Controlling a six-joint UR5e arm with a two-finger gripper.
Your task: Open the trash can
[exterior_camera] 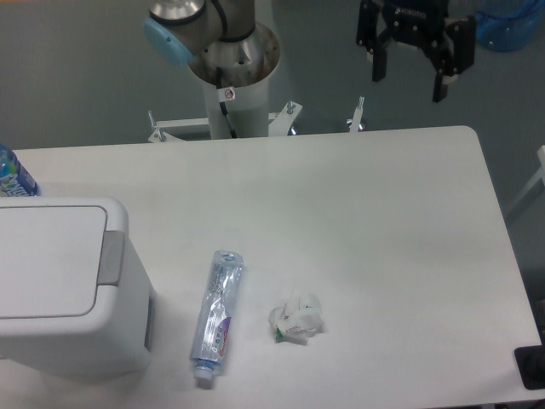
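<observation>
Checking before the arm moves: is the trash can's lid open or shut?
Shut. The trash can has its flat lid lying flush, with the grey push tab level beside it.

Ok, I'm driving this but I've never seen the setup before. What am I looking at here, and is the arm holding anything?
This is one fixed camera looking down on a white table. At the top stands the robot arm's base; its black two-finger tool hangs beyond the table's far edge, open and holding nothing. At the left sits the white trash can, lid closed, with a grey push tab on its right side. Beside it lie a clear plastic bottle and a crumpled wrapper. Another bottle peeks out behind the can.
</observation>
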